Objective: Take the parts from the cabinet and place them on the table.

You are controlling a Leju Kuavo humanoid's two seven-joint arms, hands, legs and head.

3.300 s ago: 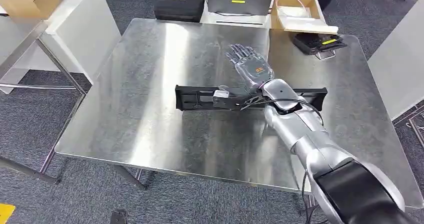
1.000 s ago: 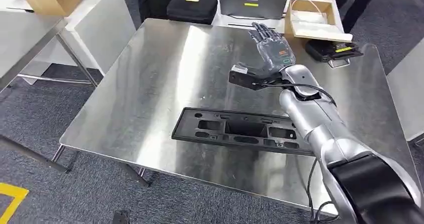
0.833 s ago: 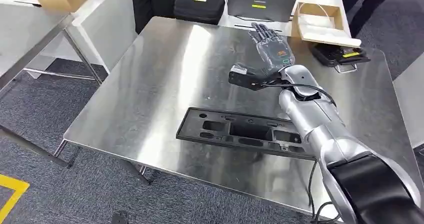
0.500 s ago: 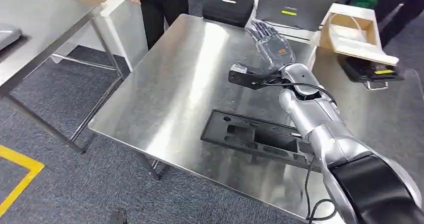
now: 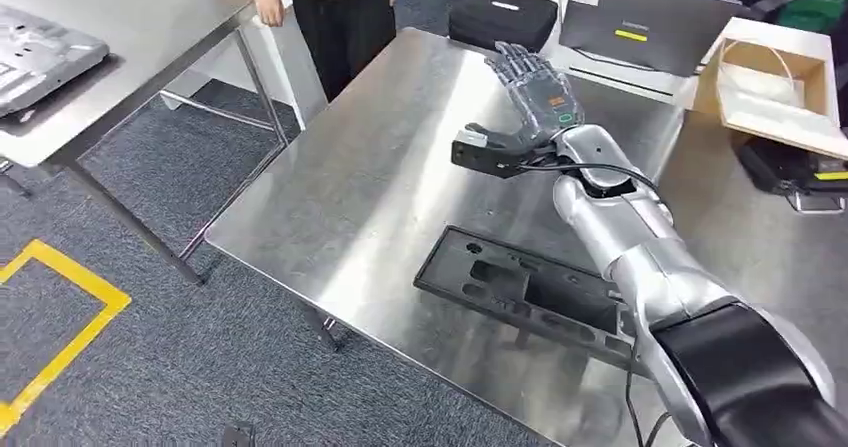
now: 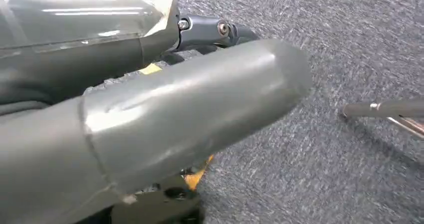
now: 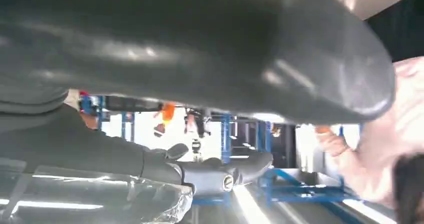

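In the head view, you have one black part (image 5: 530, 292) lying flat on the steel table (image 5: 350, 187), near its front edge, so that delivery looks done. Your right hand (image 5: 530, 97) hovers above the table beyond the part with fingers stretched out flat and nothing in it. No cabinet appears here, so you can't judge how many parts are left to fetch. At the far right an open wooden box (image 5: 765, 87) sits tilted, holding a thin looped cable. A closed black case (image 5: 505, 15) rests beyond the table, and a person (image 5: 335, 7) stands at its far corner. A grey tray (image 5: 40, 52) lies on the neighbouring table to the left.

In the left wrist view, your left hand (image 6: 150, 114) hangs over grey carpet; you can't tell how its fingers lie.

In the right wrist view, the thick thumb (image 7: 200, 48) is close to the lens, and the fingers reach out with nothing held.
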